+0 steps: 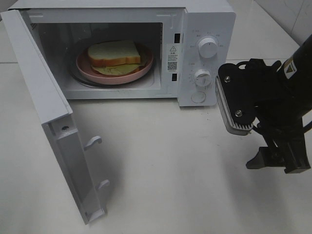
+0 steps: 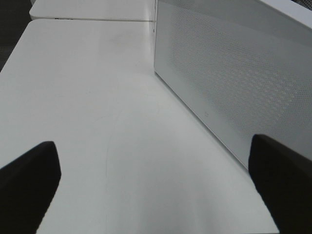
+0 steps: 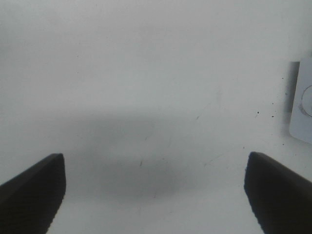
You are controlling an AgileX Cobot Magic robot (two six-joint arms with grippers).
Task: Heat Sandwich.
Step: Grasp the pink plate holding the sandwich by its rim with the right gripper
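Tan-orange crust and a pale, soft-looking top mark the sandwich (image 1: 114, 53), which lies on a round pink plate (image 1: 117, 78) inside the open microwave (image 1: 204, 19), with a yellow-green layer poking out from under the bread towards the front. It looks light and spongy, the sort of thing that would dent under any firm pinch, and its layers would probably slide over one another if squeezed from the sides or tipped. I would not take hold of the bread at all. The plate seems the better handle: stiff, with a raised rim that shows bare at the front. That rim may be smooth and a bit slippery, so a grip there should be square and kept level. Whether the plate is ceramic or plastic cannot be told. With the food sitting in the cavity, what likely needs touching now is the door (image 1: 44, 97), hanging wide open on the left, and afterwards the two white knobs (image 1: 208, 48) on the panel. The right claw (image 3: 155, 163) hovers over the bare table (image 1: 170, 170) in front of that panel, fingers spread wide and holding nothing. The left claw (image 2: 153, 141) is spread too and empty, low over the table just beside the microwave's perforated open door.
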